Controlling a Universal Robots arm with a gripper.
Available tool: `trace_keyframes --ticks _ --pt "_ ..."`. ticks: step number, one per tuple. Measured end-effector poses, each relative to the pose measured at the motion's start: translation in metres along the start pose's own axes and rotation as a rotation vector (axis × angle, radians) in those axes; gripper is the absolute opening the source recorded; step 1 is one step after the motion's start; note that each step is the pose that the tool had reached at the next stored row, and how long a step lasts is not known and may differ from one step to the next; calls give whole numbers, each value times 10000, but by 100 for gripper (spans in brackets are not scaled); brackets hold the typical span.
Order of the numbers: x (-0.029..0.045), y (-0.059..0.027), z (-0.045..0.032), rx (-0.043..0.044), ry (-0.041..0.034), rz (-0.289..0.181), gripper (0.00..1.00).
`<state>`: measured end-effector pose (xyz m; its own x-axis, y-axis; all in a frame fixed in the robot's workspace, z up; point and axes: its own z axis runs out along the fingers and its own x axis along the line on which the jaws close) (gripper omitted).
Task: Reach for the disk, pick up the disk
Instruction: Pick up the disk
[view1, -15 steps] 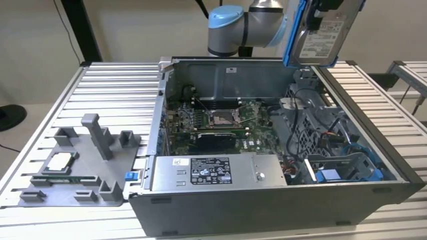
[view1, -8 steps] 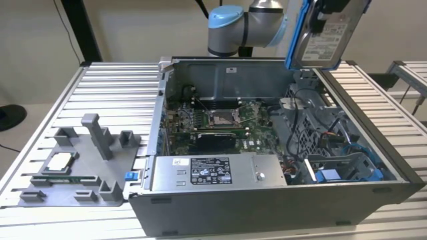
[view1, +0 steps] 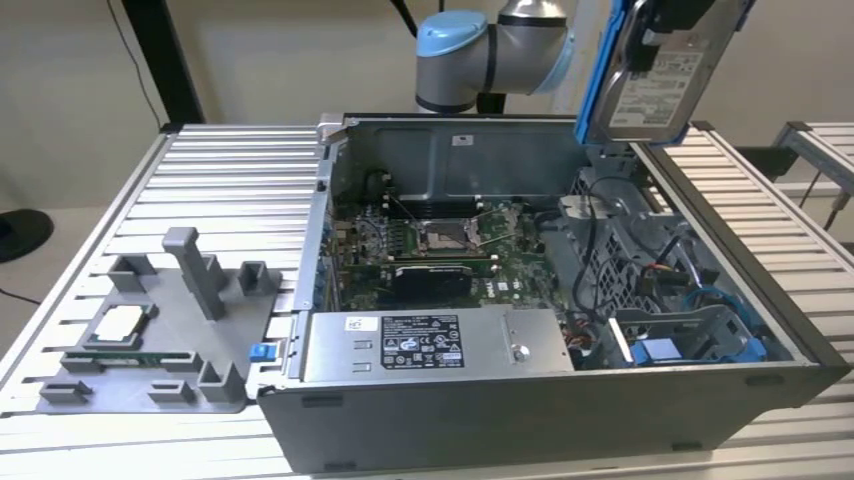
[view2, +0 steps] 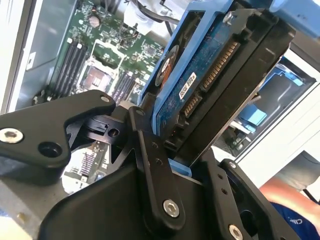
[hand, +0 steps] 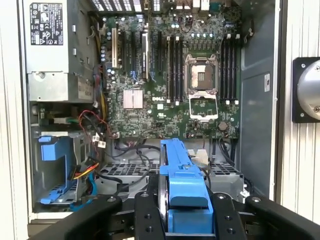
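**Disk held up high above the open computer**

Exterior view first: the disk (view1: 663, 75) hangs in the air over the far corner of the open computer case (view1: 534, 400), on the exterior view's right. It is well above the case and touches nothing below. The arm (view1: 491, 50) is beside it near the top.

The gripper (view2: 187, 145) has its black fingers (view2: 150, 165) closed tight on the disk, one on each flat side. You can see this in both wrist views. In the first wrist view the blue bracket (hand: 182, 185) of the disk sits right between the fingers, with the green board (hand: 170, 75) far below.

The disk looks like a hard metal box with a blue plastic frame. I think it is stiff and a bit heavy for its size. The metal sides look smooth, so it could slip if the squeeze is weak. It may break inside if it drops, so it needs care. The flat wide sides look like the best place to hold it, not the end with the gold plug pins (view2: 212, 75).

The disk stands almost upright, tilted a little. Its long side runs up and down. The white label faces the exterior camera.
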<state>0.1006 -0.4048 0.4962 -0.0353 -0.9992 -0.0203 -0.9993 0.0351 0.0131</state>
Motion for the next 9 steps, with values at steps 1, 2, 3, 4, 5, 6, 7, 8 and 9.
trace_keyframes --ticks 1,2,3,4,5,6,7,8,9 --pt "14 -2 0 0 0 -1 0" --pt "28 -3 -1 0 1 0 0" --pt "41 -5 -1 0 0 0 0" --pt "55 -6 -1 0 1 0 0" --pt "68 -7 -1 0 0 0 0" --pt "80 -9 -2 0 0 0 0" --pt "93 -9 -2 0 0 0 0" --pt "106 -11 -2 0 0 0 0" --pt "118 -11 -3 0 0 0 0"
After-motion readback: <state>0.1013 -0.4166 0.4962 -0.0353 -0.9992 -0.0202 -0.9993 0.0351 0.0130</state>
